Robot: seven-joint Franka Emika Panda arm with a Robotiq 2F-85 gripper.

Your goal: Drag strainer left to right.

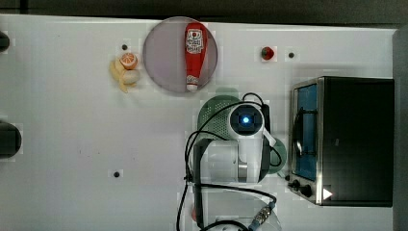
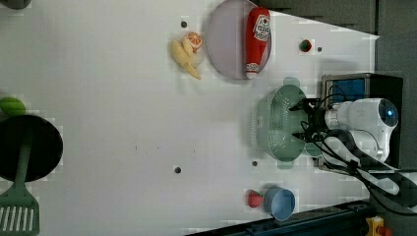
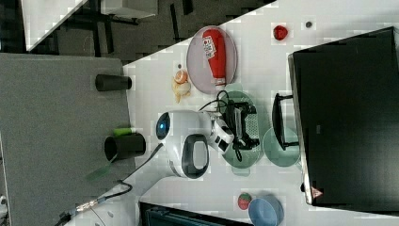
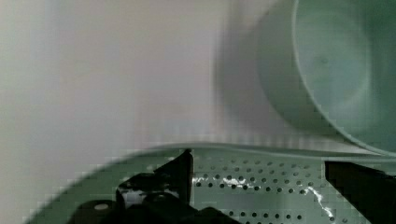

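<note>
Sage-green strainer [image 2: 278, 123] is being straddled by the spread-jawed gripper [image 2: 301, 120] near the counter's toaster-oven end, and the mint cup [image 3: 281, 147] just beside is probably being risked in any drag.

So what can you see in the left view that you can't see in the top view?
The left view alone has the blue cup with a small red fruit beside it, a green spatula and a dark round pan at the left view's left.

The top view alone looks down on all of the oven's dark roof.

Both share the strainer, the open tool over it, the ketchup bottle on its plate, the banana and the orange slice.
</note>
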